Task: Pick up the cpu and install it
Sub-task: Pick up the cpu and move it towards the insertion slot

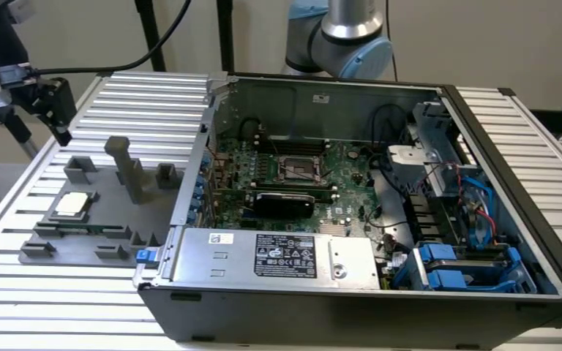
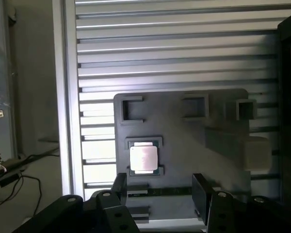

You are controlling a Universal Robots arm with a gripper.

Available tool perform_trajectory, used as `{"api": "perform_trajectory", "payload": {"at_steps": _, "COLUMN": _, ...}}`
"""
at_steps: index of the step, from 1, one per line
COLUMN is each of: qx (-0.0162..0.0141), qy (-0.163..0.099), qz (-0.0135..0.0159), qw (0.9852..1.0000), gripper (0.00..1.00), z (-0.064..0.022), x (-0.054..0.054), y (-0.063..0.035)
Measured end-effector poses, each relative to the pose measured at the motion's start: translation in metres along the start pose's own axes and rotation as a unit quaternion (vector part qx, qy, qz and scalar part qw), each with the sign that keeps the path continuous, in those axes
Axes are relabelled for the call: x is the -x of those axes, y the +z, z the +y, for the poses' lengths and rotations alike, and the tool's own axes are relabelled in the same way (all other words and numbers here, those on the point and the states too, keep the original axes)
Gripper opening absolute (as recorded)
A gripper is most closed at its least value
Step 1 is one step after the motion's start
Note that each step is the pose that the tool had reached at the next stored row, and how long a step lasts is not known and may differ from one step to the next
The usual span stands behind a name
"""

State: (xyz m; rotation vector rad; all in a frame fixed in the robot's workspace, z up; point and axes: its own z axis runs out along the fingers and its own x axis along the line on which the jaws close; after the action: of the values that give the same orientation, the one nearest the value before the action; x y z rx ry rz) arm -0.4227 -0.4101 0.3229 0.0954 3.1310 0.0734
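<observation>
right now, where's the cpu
The cpu sits in a pocket of the grey fixture plate at the exterior view's left, beside the open computer case. The gripper hangs clear of it, open and empty.

Silvery square cpu (image 1: 73,205) (image 2: 143,157), lying flat, seated in grey fixture recess

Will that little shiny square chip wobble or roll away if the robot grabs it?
Probably not. The cpu is flat and square, so it should not roll. Its metal-looking top suggests it is stiff, perhaps slippery. It is thin and small, so likely light.
</observation>
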Motion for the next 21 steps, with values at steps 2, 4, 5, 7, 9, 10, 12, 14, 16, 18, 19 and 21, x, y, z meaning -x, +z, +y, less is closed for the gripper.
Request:
{"api": "perform_trajectory", "payload": {"at_steps": 2, "qx": 0.0, "qy": 0.0, "qz": 0.0, "qw": 1.0, "gripper": 0.65, "z": -0.0002, "x": 0.0, "y": 0.0036}}
{"api": "perform_trajectory", "payload": {"at_steps": 4, "qx": 0.0001, "qy": 0.0, "qz": 0.0, "qw": 1.0, "gripper": 0.65, "z": -0.0006, "x": -0.001, "y": 0.0072}}
{"api": "perform_trajectory", "payload": {"at_steps": 5, "qx": 0.0, "qy": 0.0, "qz": 0.0, "qw": 1.0, "gripper": 0.65, "z": -0.0009, "x": -0.002, "y": 0.009}}
{"api": "perform_trajectory", "payload": {"at_steps": 7, "qx": 0.0, "qy": 0.0, "qz": 0.0, "qw": 1.0, "gripper": 0.65, "z": -0.0018, "x": -0.003, "y": 0.0126}}
{"api": "perform_trajectory", "payload": {"at_steps": 9, "qx": 0.0, "qy": 0.0, "qz": 0.0, "qw": 1.0, "gripper": 0.65, "z": -0.0027, "x": -0.004, "y": 0.0162}}
{"api": "perform_trajectory", "payload": {"at_steps": 10, "qx": 0.0, "qy": 0.0, "qz": 0.0, "qw": 1.0, "gripper": 0.65, "z": -0.0031, "x": -0.005, "y": 0.018}}
{"api": "perform_trajectory", "payload": {"at_steps": 12, "qx": 0.0, "qy": 0.0, "qz": -0.0001, "qw": 1.0, "gripper": 0.65, "z": -0.0043, "x": -0.006, "y": 0.0215}}
{"api": "perform_trajectory", "payload": {"at_steps": 14, "qx": 0.0, "qy": 0.0, "qz": 0.0, "qw": 1.0, "gripper": 0.65, "z": -0.0055, "x": -0.006, "y": 0.0251}}
{"api": "perform_trajectory", "payload": {"at_steps": 16, "qx": 0.0, "qy": 0.0, "qz": 0.0, "qw": 1.0, "gripper": 0.65, "z": -0.007, "x": -0.007, "y": 0.0288}}
{"api": "perform_trajectory", "payload": {"at_steps": 18, "qx": 0.0001, "qy": 0.0, "qz": 0.0, "qw": 1.0, "gripper": 0.65, "z": -0.0085, "x": -0.006, "y": 0.0323}}
{"api": "perform_trajectory", "payload": {"at_steps": 19, "qx": 0.0001, "qy": 0.0, "qz": -0.0001, "qw": 1.0, "gripper": 0.65, "z": -0.0094, "x": -0.006, "y": 0.0342}}
{"api": "perform_trajectory", "payload": {"at_steps": 21, "qx": 0.0, "qy": 0.0, "qz": 0.0, "qw": 1.0, "gripper": 0.65, "z": -0.0114, "x": -0.006, "y": 0.0375}}
